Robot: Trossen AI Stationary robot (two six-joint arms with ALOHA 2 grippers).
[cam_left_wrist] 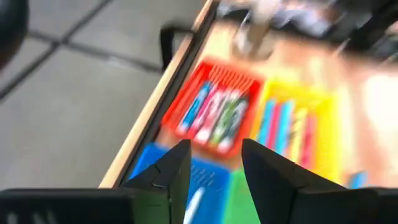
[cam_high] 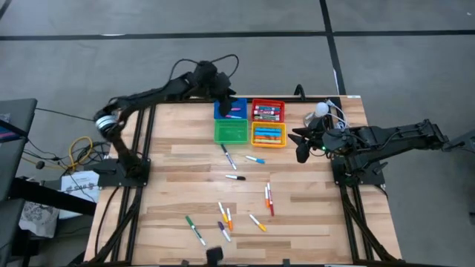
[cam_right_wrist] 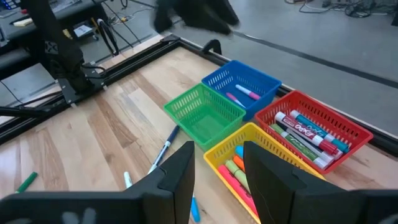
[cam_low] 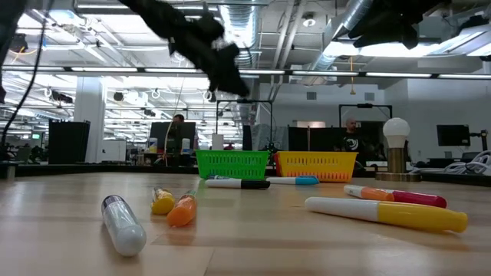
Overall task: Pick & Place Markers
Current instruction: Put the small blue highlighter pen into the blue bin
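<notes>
The wooden table (cam_high: 178,159) carries four square bins set together at its far edge: a blue bin (cam_high: 228,109) and a red bin (cam_high: 268,110) behind, a green bin (cam_high: 231,131) and a yellow bin (cam_high: 269,135) in front.

The left arm reaches across from the left side, and the left gripper (cam_high: 226,100) hangs above the blue bin; in its wrist view the two fingers (cam_left_wrist: 171,171) stand apart with nothing between them. The right arm waits at the table's right edge, the right gripper (cam_high: 302,145) just right of the yellow bin, its fingers (cam_right_wrist: 177,171) parted and empty.

The markers (cam_high: 237,178) lie in two groups. Some already sit in the bins: pink and white ones in the blue bin, several side by side in the red bin, orange and blue ones in the yellow bin. The green bin looks empty in the right wrist view. The others lie scattered on the bare wood: a few just near of the green and yellow bins, one black-capped in the middle, and a looser cluster toward the near edge, among them a green marker (cam_high: 194,228) at the left and a red marker (cam_high: 270,200) at the right.
</notes>
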